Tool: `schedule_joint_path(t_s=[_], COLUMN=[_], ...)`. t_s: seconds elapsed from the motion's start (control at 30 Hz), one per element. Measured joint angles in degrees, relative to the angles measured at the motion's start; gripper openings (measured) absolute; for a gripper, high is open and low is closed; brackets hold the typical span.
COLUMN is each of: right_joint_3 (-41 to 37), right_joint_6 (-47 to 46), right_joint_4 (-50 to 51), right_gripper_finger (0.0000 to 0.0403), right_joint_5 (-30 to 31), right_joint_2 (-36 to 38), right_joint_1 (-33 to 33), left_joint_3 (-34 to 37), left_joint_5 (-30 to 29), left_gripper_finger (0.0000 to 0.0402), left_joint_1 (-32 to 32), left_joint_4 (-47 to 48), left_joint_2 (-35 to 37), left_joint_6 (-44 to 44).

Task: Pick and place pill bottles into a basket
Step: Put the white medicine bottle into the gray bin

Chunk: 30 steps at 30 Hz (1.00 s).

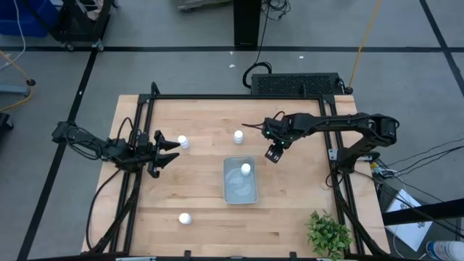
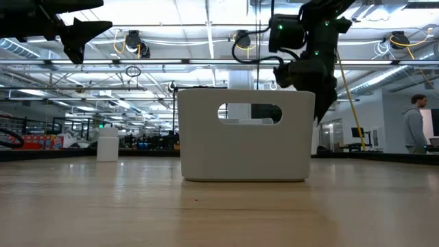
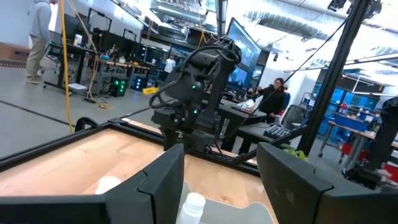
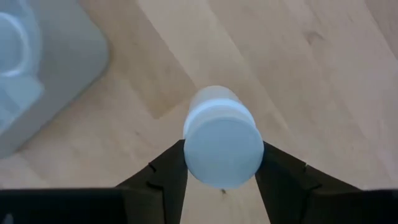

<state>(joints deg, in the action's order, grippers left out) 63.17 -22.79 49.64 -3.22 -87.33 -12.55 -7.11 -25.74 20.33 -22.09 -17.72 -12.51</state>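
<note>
The basket (image 1: 239, 190) is a pale translucent tray at the table's middle, with one white pill bottle (image 1: 246, 169) standing in it. My right gripper (image 1: 273, 154) hovers just right of the basket's far end, shut on another bottle (image 4: 221, 146). My left gripper (image 1: 176, 149) is open and empty left of the basket, raised above the table (image 2: 82, 31). A bottle (image 1: 183, 141) stands just beside its far finger. Two more bottles stand on the table, one at the far middle (image 1: 238, 135) and one near the front (image 1: 185, 218). My right gripper pinches the bottle between its two fingers (image 4: 166, 177), on opposite sides just below the white cap (image 4: 222, 149). The fingers point down from above. The bottle stands upright in the hold, cap up, lifted clear of the table.
A green plant (image 1: 328, 233) stands at the table's near right corner. A black frame (image 1: 217, 98) runs round the table. The basket rises as a wall in the low view (image 2: 243, 134). People show in the room beyond (image 3: 273, 93).
</note>
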Motion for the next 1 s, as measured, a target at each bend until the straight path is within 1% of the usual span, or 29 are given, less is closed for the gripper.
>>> schedule_joint_path(t_s=[0.07, 0.33, 0.6, 0.7, 0.83, 1.0], right_joint_3=[1.32, 6.97, 11.76, 13.52, 14.69, 14.72], right_joint_6=[-0.22, -3.66, -5.11, -5.78, -6.1, -6.58], right_joint_4=[0.08, 0.05, -0.18, -0.13, -0.85, -4.13], right_gripper_finger=[0.0149, 0.0156, 0.0151, 0.0155, 0.0149, 0.0149], right_joint_5=[-0.03, 0.02, 0.35, 2.62, 3.35, 3.45], right_joint_2=[0.0, 0.02, 0.02, 0.01, 0.0, -0.55], right_joint_1=[1.74, 8.05, 15.08, 17.79, 20.96, 24.88], left_joint_3=[0.02, 0.0, 0.0, 0.0, 0.0, 0.02], left_joint_5=[0.0, -0.44, -0.44, -0.44, -0.61, -2.68], left_gripper_finger=[0.0209, 0.0209, 0.0209, 0.0209, 0.0209, 0.0209], left_joint_1=[0.01, 0.01, 0.01, 0.0, 0.0, -0.01], left_joint_4=[0.01, -0.06, -0.1, -0.13, -0.39, -0.41], left_joint_2=[-0.01, 0.0, -0.02, 0.0, -0.02, -0.01], left_joint_6=[0.2, 0.17, 0.24, 0.26, 0.29, 0.35])
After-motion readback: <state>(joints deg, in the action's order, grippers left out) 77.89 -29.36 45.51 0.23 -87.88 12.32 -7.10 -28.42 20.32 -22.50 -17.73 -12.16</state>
